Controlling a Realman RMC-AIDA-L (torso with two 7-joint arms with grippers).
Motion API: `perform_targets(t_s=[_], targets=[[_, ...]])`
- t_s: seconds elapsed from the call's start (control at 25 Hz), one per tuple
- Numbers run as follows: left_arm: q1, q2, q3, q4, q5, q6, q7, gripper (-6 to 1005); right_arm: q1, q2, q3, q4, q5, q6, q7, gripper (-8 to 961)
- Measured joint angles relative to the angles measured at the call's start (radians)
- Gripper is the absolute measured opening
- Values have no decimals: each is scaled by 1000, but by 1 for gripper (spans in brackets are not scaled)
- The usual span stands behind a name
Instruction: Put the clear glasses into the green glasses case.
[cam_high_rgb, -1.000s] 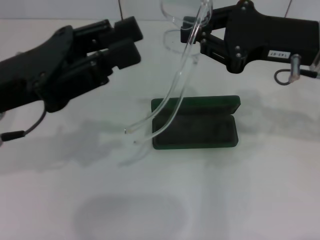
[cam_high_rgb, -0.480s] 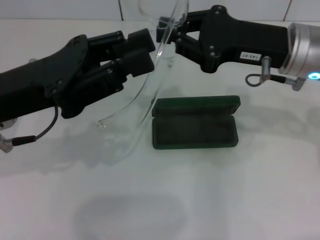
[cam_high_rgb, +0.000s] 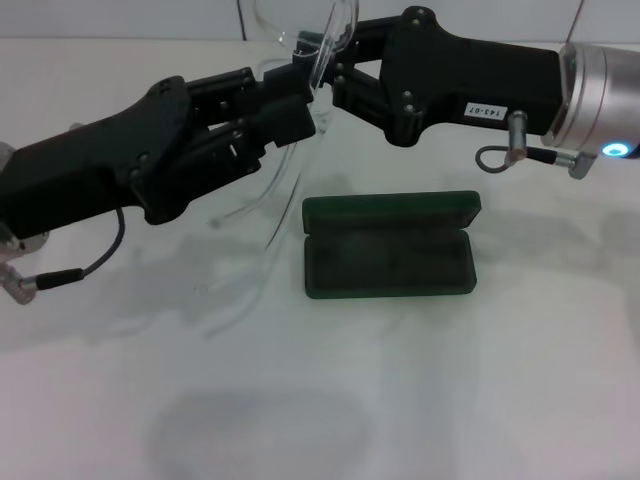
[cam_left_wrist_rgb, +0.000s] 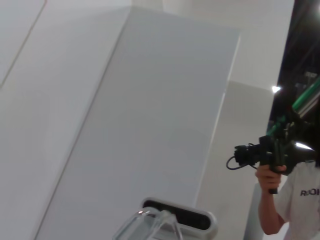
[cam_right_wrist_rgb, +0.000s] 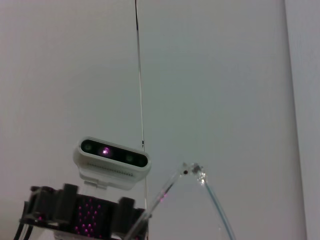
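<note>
1. Head view: clear glasses hang in the air above the white worktop, up and to the left of the green glasses case, which lies open with its lid back and nothing inside. The right hand pinches the frame near the lens, while the long clear arms trail down towards the worktop. The left hand sits right against the same frame from the other side; I cannot tell whether it is spread or closed on anything.
2. Left wrist view: a curved clear edge of the glasses shows in front of a camera unit; a person with a camera rig stands beyond.
3. Right wrist view: a hinge of the glasses with one thin arm running off it.

The glasses look light, slick and springy, so a hold on the stiff frame beside the hinge seems safer than the arms, which probably need folding to fit the case.
</note>
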Motion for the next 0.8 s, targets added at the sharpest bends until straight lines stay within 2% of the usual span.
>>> perform_targets(t_s=[0.8], targets=[[-1,2,-2,-20,-4,-40,24,327,3,0,0,15,2,20,-23,110]])
